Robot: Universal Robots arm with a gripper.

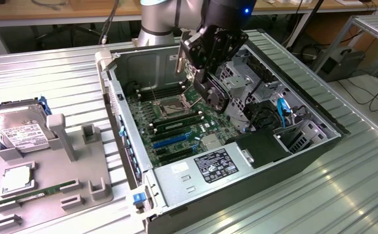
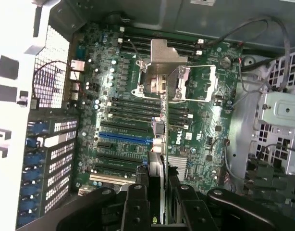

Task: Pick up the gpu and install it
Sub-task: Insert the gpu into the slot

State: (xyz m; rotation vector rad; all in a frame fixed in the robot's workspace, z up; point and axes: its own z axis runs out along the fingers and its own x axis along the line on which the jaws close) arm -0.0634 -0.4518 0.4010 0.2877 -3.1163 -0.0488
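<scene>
White lettering (image 2: 178, 138) on the green motherboard (image 2: 114, 120) reads "DELL", set sideways on the board. The black label (image 1: 216, 165) on the power supply (image 1: 175, 176) and the white label (image 1: 23, 134) on the hard drive (image 1: 5, 119) carry print too small to read.

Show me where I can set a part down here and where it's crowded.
Free: ribbed metal table at the exterior view's right of the open black computer case, and on the far side of the grey fixture tray. Crowded: that tray, and inside the case, where the gripper holds the thin gpu.
</scene>
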